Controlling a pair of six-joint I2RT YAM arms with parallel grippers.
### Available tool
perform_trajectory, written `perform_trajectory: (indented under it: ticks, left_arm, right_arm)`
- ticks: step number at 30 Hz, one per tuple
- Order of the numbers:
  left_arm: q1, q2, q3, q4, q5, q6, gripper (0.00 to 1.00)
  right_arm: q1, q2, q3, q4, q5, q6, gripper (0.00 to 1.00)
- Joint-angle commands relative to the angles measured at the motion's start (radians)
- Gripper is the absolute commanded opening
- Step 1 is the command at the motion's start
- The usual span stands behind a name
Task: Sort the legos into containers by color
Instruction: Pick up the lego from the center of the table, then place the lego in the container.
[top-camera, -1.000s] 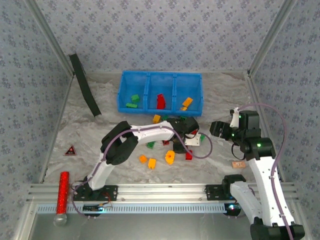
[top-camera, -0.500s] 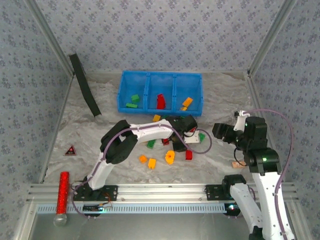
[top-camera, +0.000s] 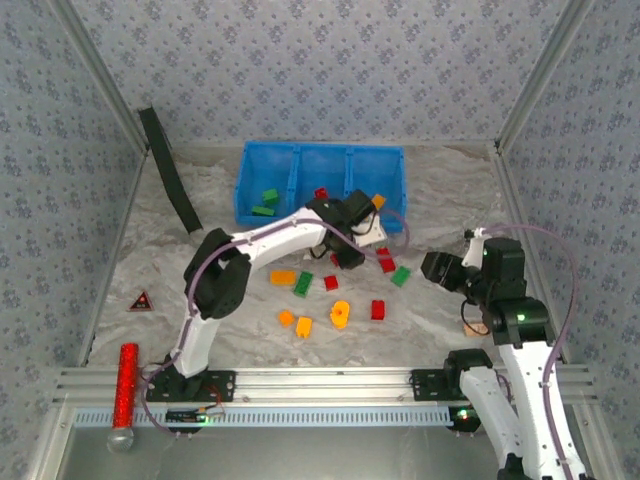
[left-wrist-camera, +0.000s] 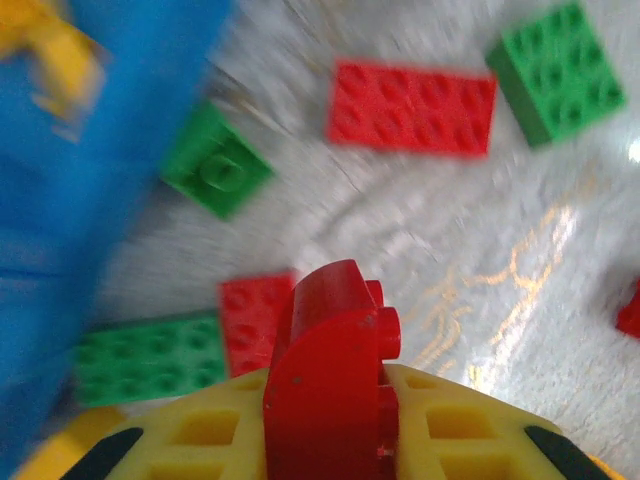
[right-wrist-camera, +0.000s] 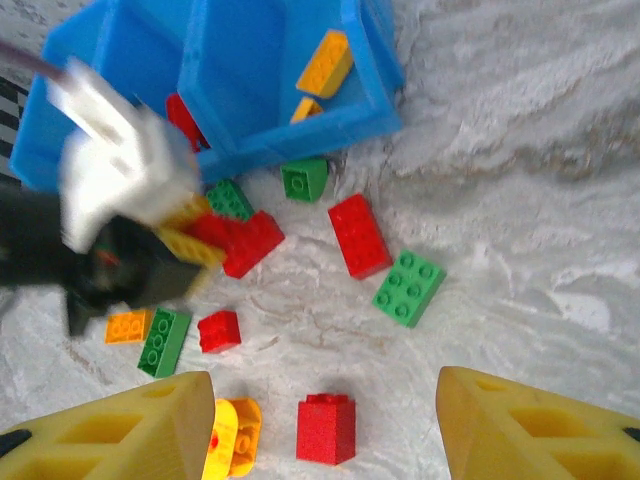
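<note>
Red brick (left-wrist-camera: 330, 370) held near the tray (top-camera: 290, 150)

One red brick sat pinched in the left jaws, in front of the blue tray, over loose legos (top-camera: 378, 310) on the tabletop (top-camera: 440, 200). Right jaws hung wide open, holding nothing. The brick could bump the tray wall and slip out. No writing could be read.

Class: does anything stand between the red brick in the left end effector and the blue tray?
Nothing visible but the blue tray's own near wall. The left end effector holds the red brick just in front of it.
</note>
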Motion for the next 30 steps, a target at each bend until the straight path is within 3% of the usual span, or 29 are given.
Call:
perform_trajectory:
  ticks: [1,8,14,20,30]
  left_arm:
    - [0.056,-0.050,0.113,-0.055,-0.009,-0.088,0.05]
    - [0.219,0.056,0.316,-0.106,0.002,-0.252,0.05]
    - [0.300,0.165,0.423,-0.124,0.000,-0.338,0.07]
    - [0.323,0.296,0.547,-0.168,-0.013,-0.368,0.07]
    - [0.376,0.402,0.589,-0.111,0.027,-0.444,0.07]
  right_arm:
    - [0.049,-0.010,-0.028,0.007,-0.017,0.105,0.62]
    - [0.272,0.047,-0.041,-0.007,0.087,0.240,0.62]
    - [0.515,0.261,0.014,-0.023,0.237,0.257,0.64]
    - [0.603,0.441,0.079,0.036,0.210,0.290,0.65]
    - [0.720,0.638,0.177,0.020,0.258,0.365,0.67]
